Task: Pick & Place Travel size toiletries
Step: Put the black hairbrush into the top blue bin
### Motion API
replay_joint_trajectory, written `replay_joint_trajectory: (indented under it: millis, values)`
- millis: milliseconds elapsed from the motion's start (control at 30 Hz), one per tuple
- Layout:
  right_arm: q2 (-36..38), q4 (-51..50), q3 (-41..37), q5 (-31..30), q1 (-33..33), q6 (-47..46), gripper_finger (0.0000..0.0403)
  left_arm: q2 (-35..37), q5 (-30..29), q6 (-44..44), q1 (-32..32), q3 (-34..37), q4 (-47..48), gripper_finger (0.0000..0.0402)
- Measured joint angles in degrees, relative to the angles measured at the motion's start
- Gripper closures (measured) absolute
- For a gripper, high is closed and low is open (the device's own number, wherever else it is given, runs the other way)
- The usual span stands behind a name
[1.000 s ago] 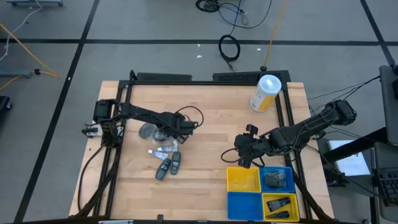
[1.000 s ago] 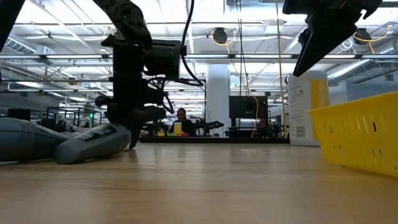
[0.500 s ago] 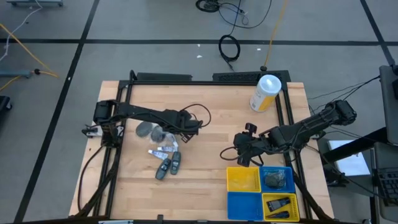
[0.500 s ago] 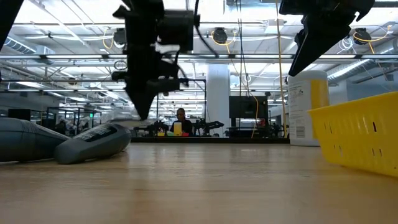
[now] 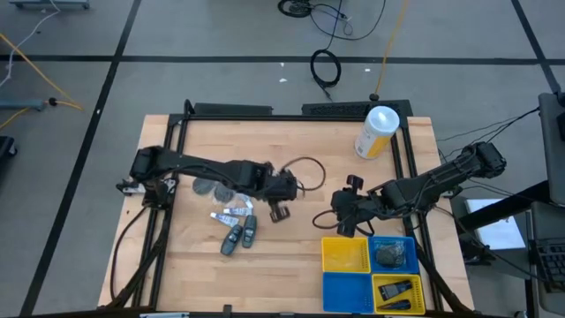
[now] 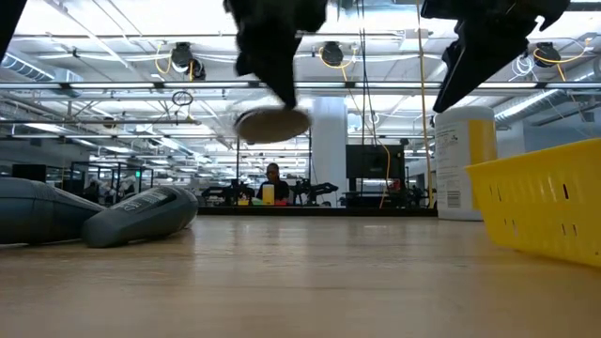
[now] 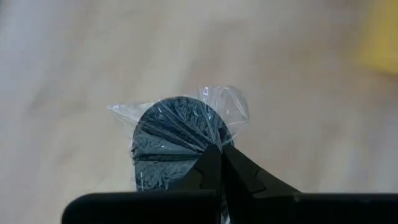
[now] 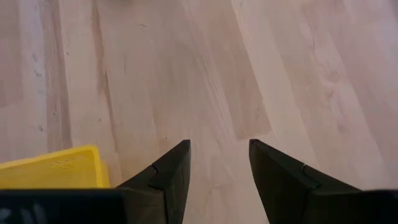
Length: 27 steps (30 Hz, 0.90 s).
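Note:
My left gripper (image 5: 282,205) hangs over the middle of the table, shut on a greyish round piece in clear wrap (image 7: 177,140), which floats well above the wood in the low view (image 6: 272,124). Two more wrapped round pieces (image 5: 209,187), small white tubes (image 5: 231,213) and dark grey oblong pieces (image 5: 240,237) lie flat on the table to its left. My right gripper (image 5: 349,221) waits open just beyond the yellow bin (image 5: 346,256), with only bare wood between its fingers (image 8: 217,162). My left gripper pinches the round piece through its clear wrap near the piece's rim (image 7: 208,144), between its two shut fingertips. The fingers slant down onto it from above. The piece hangs below the fingers, lying nearly level and clear of the table.
Yellow and blue bins (image 5: 393,254) sit at the near right; one holds a wrapped round piece, another two dark oblong pieces. A large white-and-yellow canister (image 5: 378,132) stands at the far right. Bare wood lies between the loose items and the bins.
My left gripper has taken hold of one wrapped round piece from the pile, risen and swung toward the table's right, its wrist rolling. The piece is now lifted clear of the table. The other items have stayed where they lay.

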State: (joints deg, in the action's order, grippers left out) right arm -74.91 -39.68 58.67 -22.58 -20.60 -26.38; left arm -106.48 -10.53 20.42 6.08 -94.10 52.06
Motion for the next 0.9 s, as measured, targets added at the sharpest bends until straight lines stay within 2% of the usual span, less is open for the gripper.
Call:
replay_joint_trajectory:
  millis: [200, 300, 500, 700, 900]
  values:
    - [0.0, 5.5, 0.0, -3.0, 0.0, 6.4, 0.0248, 0.0, 19.7, -11.3, 2.9, -1.9, -11.4, 0.0401]
    - [0.0, 8.2, 0.0, -2.9, 0.0, 10.8, 0.0248, 0.0, 25.5, -13.0, 3.6, -2.0, -13.6, 0.0401]
    - [0.0, 12.9, 0.0, -2.8, -0.1, 17.1, 0.0248, 0.0, 27.1, -13.4, 3.5, -2.0, -15.6, 0.0401]
    - [0.0, 16.6, 0.0, -2.6, -0.1, 21.6, 0.0248, 0.0, 32.3, -12.9, 2.5, -2.0, -19.8, 0.0401]
    - [0.0, 18.9, 0.0, 6.6, -0.2, 25.2, 0.0248, 0.0, 32.5, -12.8, 1.3, -2.0, -19.4, 0.0401]
